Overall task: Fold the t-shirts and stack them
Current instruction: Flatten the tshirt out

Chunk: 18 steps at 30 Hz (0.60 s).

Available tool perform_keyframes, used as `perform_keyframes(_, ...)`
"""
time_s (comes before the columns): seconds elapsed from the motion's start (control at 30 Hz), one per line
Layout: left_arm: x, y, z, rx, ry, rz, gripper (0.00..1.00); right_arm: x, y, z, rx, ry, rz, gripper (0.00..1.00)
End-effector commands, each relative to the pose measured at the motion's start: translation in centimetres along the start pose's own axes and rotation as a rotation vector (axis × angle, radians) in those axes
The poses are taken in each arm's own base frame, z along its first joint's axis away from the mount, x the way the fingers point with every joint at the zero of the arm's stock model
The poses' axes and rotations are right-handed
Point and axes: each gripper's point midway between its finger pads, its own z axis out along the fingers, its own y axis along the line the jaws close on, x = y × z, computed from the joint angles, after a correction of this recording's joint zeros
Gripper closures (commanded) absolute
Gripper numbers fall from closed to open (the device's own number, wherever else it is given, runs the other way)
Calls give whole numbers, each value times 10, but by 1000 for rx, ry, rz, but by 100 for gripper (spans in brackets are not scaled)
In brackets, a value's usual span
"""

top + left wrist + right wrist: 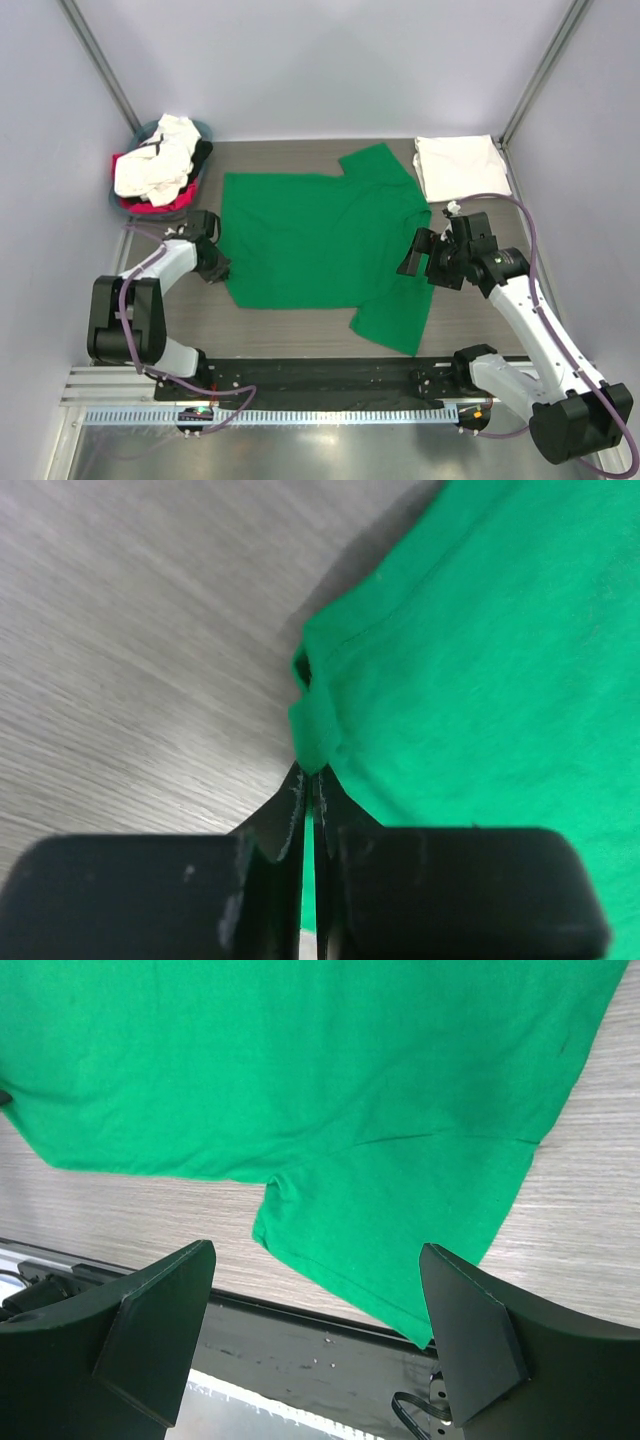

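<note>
Left jaws clamp green t-shirt (320, 240) corner; right jaws spread; grip depth unclear

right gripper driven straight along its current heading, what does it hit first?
Likely the green t-shirt, at its near sleeve, centred ahead of the open right gripper; how far off is unclear.

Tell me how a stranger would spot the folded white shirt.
Start at the wooden table, then go to its far right corner. The folded white shirt lies there alone, flat and squared, unlike the crumpled white shirt heaped in the basket at far left.
</note>
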Motion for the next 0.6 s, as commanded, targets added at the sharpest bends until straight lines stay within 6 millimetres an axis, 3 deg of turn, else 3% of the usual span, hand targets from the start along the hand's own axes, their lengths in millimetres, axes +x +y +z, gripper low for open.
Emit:
perform_keyframes(0.0,-19,-16,-17,12,-48,70,100,-3,3,-6,-17,-30,-23,10)
perform_keyframes(0.03,-25,-19,-25,10,-70,80,100,-4,4,-7,-20,-35,-26,10)
perform_keyframes(0.07,-37,-35,-40,41,-105,107,100,-4,3,-7,-16,-38,-23,10)
perform_keyframes(0.13,-42,-43,-55,30,-106,142,100,-4,4,-8,-17,-39,-25,10)
perform_keyframes(0.17,-54,-66,-71,68,-138,177,98,-4,3,-8,-15,-36,-23,10)
perform_keyframes(0.2,-53,-70,-77,54,-117,200,96,-3,4,-9,-18,-37,-22,10)
perform_keyframes(0.23,-52,-78,-68,27,-83,234,93,-3,4,-9,-19,-34,-21,10)
perform_keyframes(0.27,-59,-112,-84,89,-101,278,84,-3,4,-9,-20,-39,-17,10)
perform_keyframes(0.3,-53,-117,-85,60,-59,352,75,-3,4,-9,-19,-40,-13,9)
perform_keyframes(0.33,-41,-120,-59,-25,24,419,63,-3,5,-10,-25,-39,-16,9)
perform_keyframes(0.37,-48,-157,-81,12,-14,480,46,-3,6,-11,-30,-43,-11,9)
perform_keyframes(0.4,-48,-142,-81,-131,-5,555,40,-3,7,-12,-34,-43,-8,9)
perform_keyframes(0.5,-38,-171,-86,-115,-45,623,28,-3,9,-19,-40,-55,-4,9)
perform_keyframes(0.53,-30,-165,-79,-112,-20,612,27,-4,9,-22,-42,-64,-5,9)
perform_keyframes(0.57,-32,-167,-90,-67,-51,587,27,-5,8,-25,-38,-77,-5,9)
